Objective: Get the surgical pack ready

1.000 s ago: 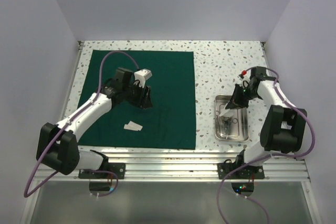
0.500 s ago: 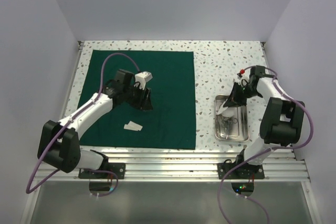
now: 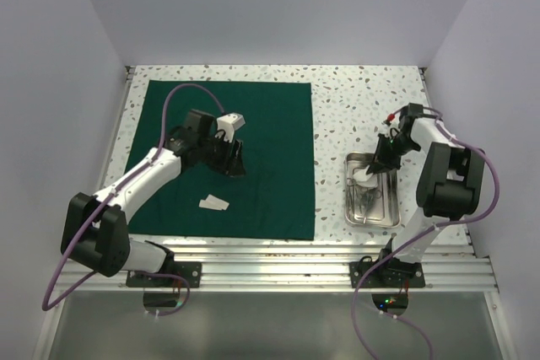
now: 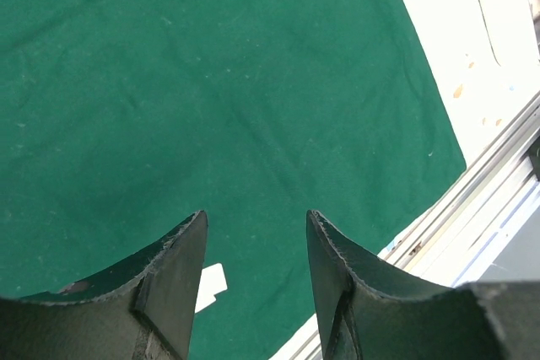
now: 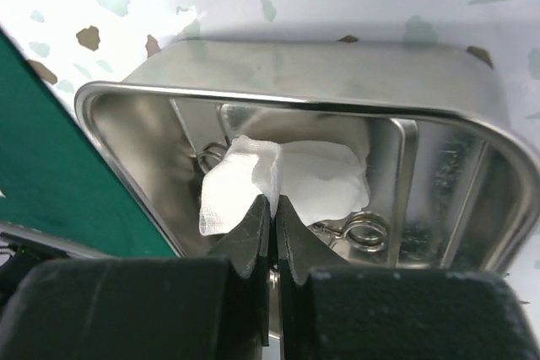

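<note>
The dark green cloth [image 3: 253, 141] lies flat as a large square on the table's left half. Two overlapping white strips rest on it near the front; part of them shows in the left wrist view. My left gripper [image 3: 236, 163] hovers open over the cloth [image 4: 211, 82] with nothing between its fingers. The small steel tray [image 3: 390, 217] sits to the right of the cloth. Over its far end my right gripper [image 5: 274, 201] is shut on a white gauze square [image 5: 287, 179]. Steel instrument ring handles [image 5: 367, 229] lie beneath the gauze in the tray [image 5: 135, 124].
An aluminium rail [image 3: 312, 255] runs along the table's near edge by the arm bases. White walls close in the speckled tabletop [image 3: 363, 107] on the left, back and right. The cloth's right edge [image 5: 51, 158] lies close to the tray.
The right arm has shifted its elbow inward, with its gripper still over the tray's far end and pinching the gauze. The left arm has barely moved.
</note>
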Tool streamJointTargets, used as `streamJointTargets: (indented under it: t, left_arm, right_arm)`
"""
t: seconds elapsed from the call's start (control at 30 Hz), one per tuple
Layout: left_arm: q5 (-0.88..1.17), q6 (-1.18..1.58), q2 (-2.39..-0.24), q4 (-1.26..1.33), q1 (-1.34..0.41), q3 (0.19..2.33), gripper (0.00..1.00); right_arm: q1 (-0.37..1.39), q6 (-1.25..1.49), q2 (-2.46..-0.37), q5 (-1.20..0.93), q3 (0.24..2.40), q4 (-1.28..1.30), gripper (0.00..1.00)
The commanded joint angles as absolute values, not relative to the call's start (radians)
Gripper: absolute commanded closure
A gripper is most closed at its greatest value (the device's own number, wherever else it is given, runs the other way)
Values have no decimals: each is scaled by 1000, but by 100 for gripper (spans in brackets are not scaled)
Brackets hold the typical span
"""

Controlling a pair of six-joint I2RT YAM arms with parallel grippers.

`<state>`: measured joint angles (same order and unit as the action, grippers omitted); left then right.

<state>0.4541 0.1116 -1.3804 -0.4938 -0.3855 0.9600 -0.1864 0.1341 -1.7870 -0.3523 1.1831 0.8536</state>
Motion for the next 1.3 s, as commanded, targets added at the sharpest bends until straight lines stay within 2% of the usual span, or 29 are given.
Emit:
streamJointTargets:
  t: [0.0,0.1,0.17,0.23,0.27,0.37,0.5,0.57,0.7,0.87,1.1,1.27]
  left_arm:
    - [443,110,-1376,-502,-374,1000,46]
    - [436,124,-1373,-506,-374,999,45]
    - [413,138,-1370,-509,-374,993,43]
    - [400,152,-1362,-509,-374,985,42]
    - [396,159,-1355,-508,-374,982,41]
    - [373,193,-1341,-505,-374,966,39]
    - [309,241,-1328,-523,-373,960,36]
    - [259,281,-1324,-543,-370,957,35]
    - [186,359,-1301,-564,-370,934,34]
    - [75,478,-1301,-632,-367,890,32]
    - [3,652,-1301,-678,-367,819,35]
    - [-104,710,-1368,-739,-364,841,42]
  right_arm:
    - [-192,133,-1804,-275,1233,882,100]
    - [-192,143,-1812,-255,1238,897,100]
    - [-192,144,-1801,-239,1236,913,93]
    - [-190,159,-1780,-238,1221,919,81]
    - [-190,166,-1752,-241,1215,922,67]
    - [-189,192,-1703,-212,1213,945,43]
    - [-163,242,-1642,-137,1264,1002,31]
    - [-137,273,-1622,-120,1308,1022,28]
    - [26,299,-1617,-143,1400,1031,23]
    - [176,305,-1640,-264,1459,977,21]
    - [219,298,-1644,-344,1405,919,21]
    - [268,299,-1657,-379,1396,914,21]
